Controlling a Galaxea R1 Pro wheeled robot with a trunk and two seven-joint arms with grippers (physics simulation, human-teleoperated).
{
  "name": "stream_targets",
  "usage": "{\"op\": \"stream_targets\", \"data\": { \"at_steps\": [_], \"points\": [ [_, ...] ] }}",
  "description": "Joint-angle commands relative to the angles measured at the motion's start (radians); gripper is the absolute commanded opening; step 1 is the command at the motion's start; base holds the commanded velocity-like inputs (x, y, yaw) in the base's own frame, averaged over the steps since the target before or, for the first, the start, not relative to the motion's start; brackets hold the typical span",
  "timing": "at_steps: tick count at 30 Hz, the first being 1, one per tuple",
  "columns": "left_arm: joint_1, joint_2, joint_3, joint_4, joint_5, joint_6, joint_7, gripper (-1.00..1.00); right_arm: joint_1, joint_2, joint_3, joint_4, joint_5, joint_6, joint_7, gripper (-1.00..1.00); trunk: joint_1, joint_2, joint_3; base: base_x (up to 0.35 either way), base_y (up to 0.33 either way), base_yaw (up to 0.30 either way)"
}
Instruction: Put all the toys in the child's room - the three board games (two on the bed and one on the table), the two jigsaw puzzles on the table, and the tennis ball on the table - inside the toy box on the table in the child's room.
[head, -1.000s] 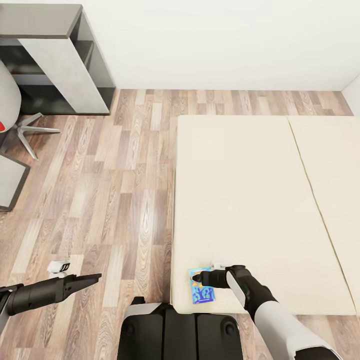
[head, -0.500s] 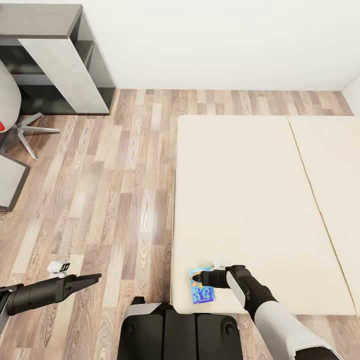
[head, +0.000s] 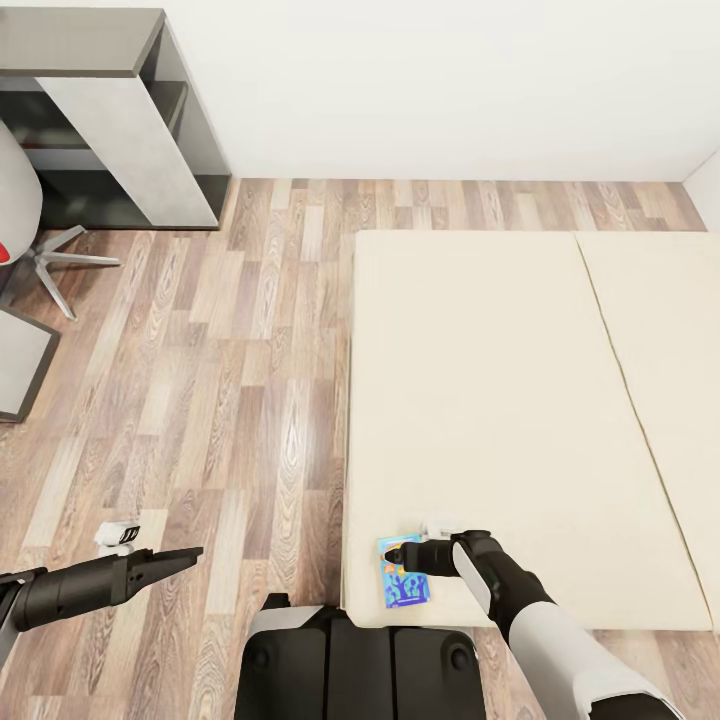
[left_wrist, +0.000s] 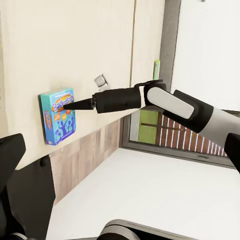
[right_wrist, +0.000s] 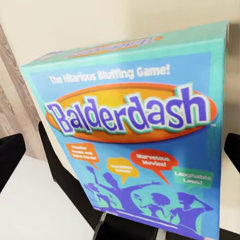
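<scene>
Head view: the right end effector (head: 402, 554) rested over the blue board game (head: 404, 584), which lay flat at the near left corner of the bed (head: 480, 400), close to its edge. Across the preceding second nothing in the scene moved; arm, game and camera stayed in the same places, which suggested a pause at the grasp and not a lift. In the right wrist view the lid (right_wrist: 135, 140) sat very close to the camera, with dark finger shapes at either side, so the fingers appeared to stand apart around the box, though contact could not be confirmed. The left end effector (head: 190, 553) hung over the wood floor (head: 230, 380), its fingers wide apart, carrying nothing. The game had yet to leave the bed, so every transfer to the toy box remained outstanding.
</scene>
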Motion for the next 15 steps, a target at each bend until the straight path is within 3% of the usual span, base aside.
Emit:
{"op": "stream_targets", "data": {
  "at_steps": [1,15],
  "points": [
    [0.000,0.000,0.000,0.000,-0.001,0.011,-0.004,1.00,0.000,-0.001,0.004,-0.001,-0.010,0.005,-0.004,1.00,0.001,-0.001,-0.001,0.000,0.045,0.000],
    [0.000,0.000,0.001,0.000,-0.001,0.011,-0.004,1.00,0.000,-0.001,0.004,-0.001,-0.010,0.005,-0.004,1.00,0.001,-0.001,-0.001,0.000,0.102,0.000]
  ]
}}
